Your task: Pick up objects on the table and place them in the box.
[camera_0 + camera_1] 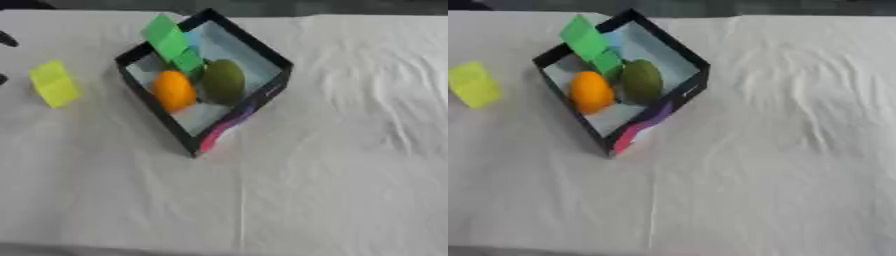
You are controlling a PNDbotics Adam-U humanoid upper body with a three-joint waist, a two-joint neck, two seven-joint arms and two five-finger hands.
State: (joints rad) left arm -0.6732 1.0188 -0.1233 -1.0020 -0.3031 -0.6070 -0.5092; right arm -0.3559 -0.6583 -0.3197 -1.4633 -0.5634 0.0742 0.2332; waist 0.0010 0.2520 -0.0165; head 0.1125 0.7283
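Note:
A black-rimmed box (263, 54) stands turned like a diamond at the upper middle of the white table. Inside it lie an orange fruit (174, 90), a dark green oval fruit (224, 81) and a bright green block (171, 42) that leans on the far left wall and sticks up over the rim. A yellow block (54, 84) lies on the cloth to the left of the box. Only small dark bits of my left hand (5, 39) show at the left edge of the left eye view, just left of the yellow block. My right hand is out of sight.
A wrinkled white cloth (350, 165) covers the table. The box's near right wall (229, 125) carries a pink and purple print. The table's far edge runs along the top, with a dark background behind it.

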